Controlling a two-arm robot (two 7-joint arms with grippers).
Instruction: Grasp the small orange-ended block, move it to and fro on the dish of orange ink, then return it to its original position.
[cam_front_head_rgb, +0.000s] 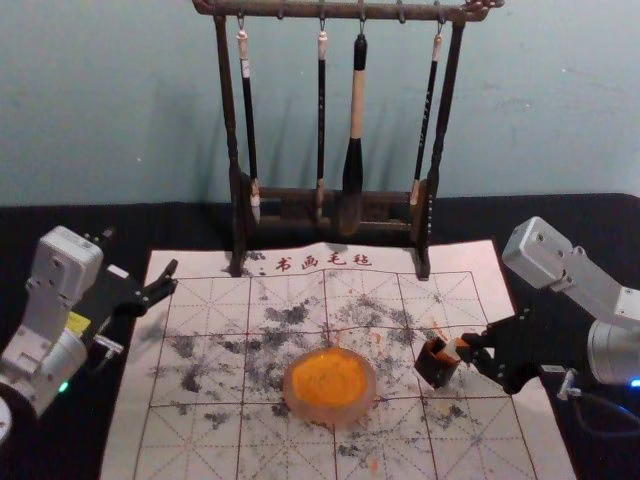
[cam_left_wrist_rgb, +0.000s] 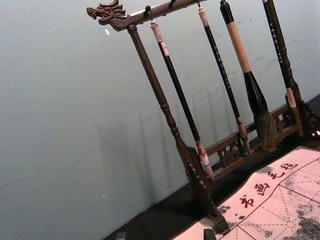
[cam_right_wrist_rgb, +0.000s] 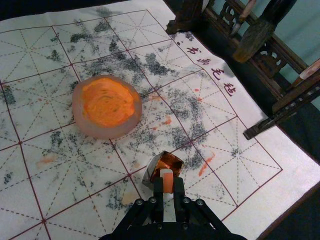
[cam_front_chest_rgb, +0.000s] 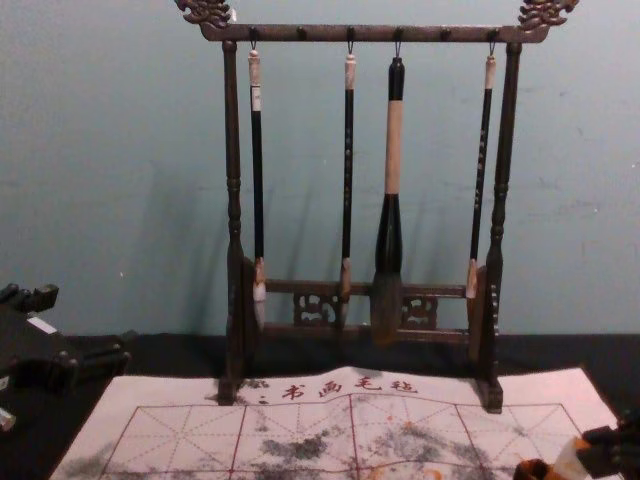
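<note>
Right pincer (cam_front_head_rgb: 467, 347); block (cam_front_head_rgb: 453, 350) gripped by holder (cam_front_head_rgb: 434, 366); left pincer (cam_front_head_rgb: 173, 277) near mat (cam_front_head_rgb: 128, 445) edge

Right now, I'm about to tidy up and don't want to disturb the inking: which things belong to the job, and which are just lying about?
Job:
- orange-ended block, held by the right tool
- small cup by it
- ink dish

Lying about:
- rack with hanging brushes
- printed mat underneath
- left tool, idle beside the mat

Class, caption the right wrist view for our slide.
Right pincer gripping the orange-ended block at the small box, orange ink dish nearby.
</note>
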